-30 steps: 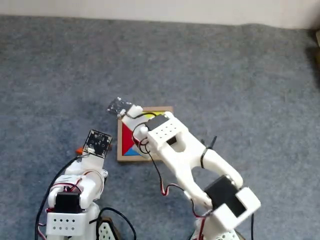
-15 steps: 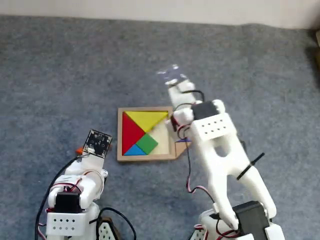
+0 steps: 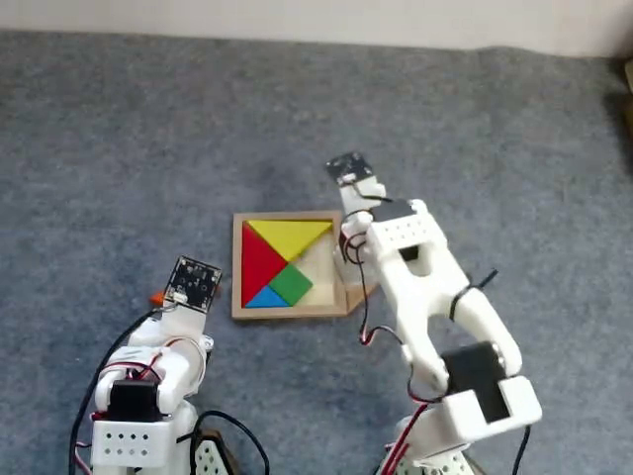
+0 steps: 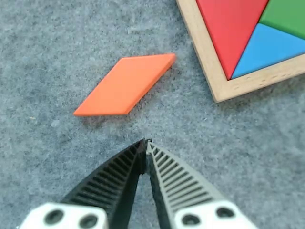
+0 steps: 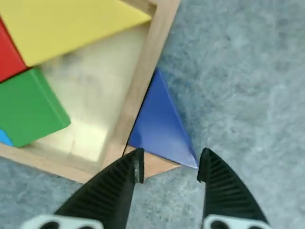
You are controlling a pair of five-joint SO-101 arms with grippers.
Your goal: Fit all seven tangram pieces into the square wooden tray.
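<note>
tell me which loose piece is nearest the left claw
The orange parallelogram, flat on the carpet before the left claw; the blue triangle lies beside the tray.

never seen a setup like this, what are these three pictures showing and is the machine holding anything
A left arm and right arm, small robots, stand on a grey carpet. The wide picture looks down from above; the other two come from a camera on each wrist. The wooden tray holds a yellow triangle, red triangle, green square and light blue triangle. An orange parallelogram lies outside it, ahead of the shut left gripper. The open right gripper hovers over a dark blue triangle beside the tray. Nothing is held.
</note>
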